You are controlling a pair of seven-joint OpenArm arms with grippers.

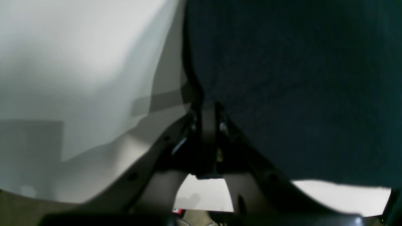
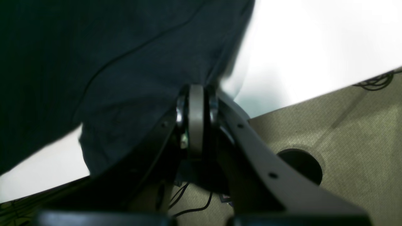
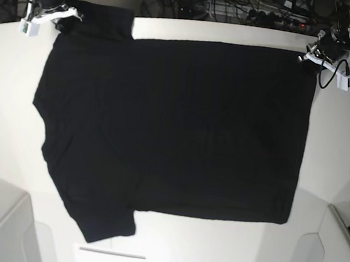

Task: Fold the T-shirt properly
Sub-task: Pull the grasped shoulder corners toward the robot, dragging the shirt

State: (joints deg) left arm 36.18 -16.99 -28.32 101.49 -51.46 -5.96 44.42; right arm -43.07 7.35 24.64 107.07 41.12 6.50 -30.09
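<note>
1. The left gripper (image 3: 310, 58) sits at the far corner of the T-shirt (image 3: 175, 131) on the base view's right; in the left wrist view its jaws are pressed together on a thin edge of black cloth, so it pinches the T-shirt
2. The right gripper (image 3: 59, 22) is at the far corner on the base view's left, by the sleeve; in the right wrist view its jaws are likewise closed with dark fabric caught between them
3. The T-shirt lies mostly spread flat on the white table (image 3: 211, 255), plain black side up, its far edge held up and stretched between the two grippers and one sleeve pointing toward the near-left
4. The step in hand looks like spreading the T-shirt out before the first fold: both far corners are gripped, and no fold is made yet
5. The next move probably calls for both arms to lower the far edge to the table together and let go of it, keeping the cloth taut and level so that it lies flat
</note>
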